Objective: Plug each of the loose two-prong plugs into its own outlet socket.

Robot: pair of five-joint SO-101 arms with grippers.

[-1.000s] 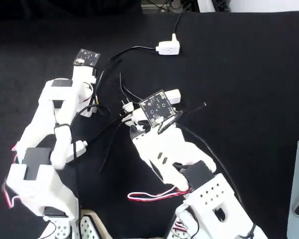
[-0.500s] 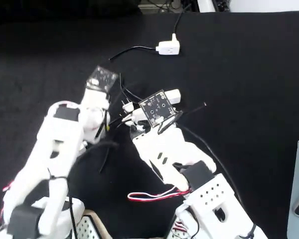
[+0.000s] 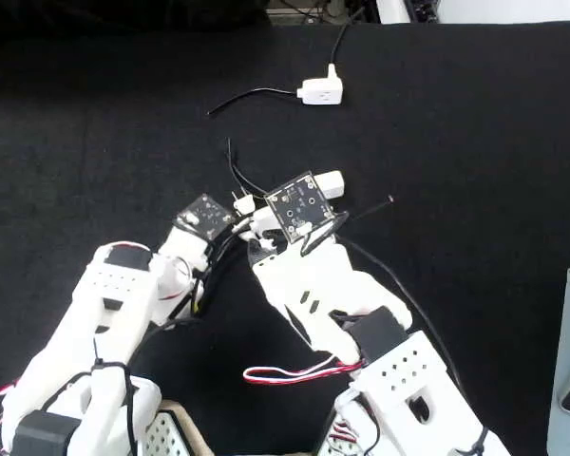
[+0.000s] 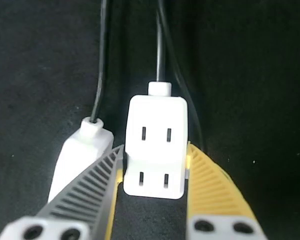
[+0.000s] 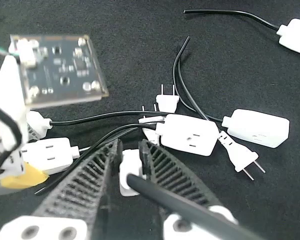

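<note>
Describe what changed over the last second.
The left arm drew back from farther out to beside the right arm; the left claw now grips a socket. The right arm, whose right claw holds a plug, and the far socket stayed put.

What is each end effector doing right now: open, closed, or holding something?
Left end effector: closed on the white outlet socket block.
Right end effector: closed on a white plug.
</note>
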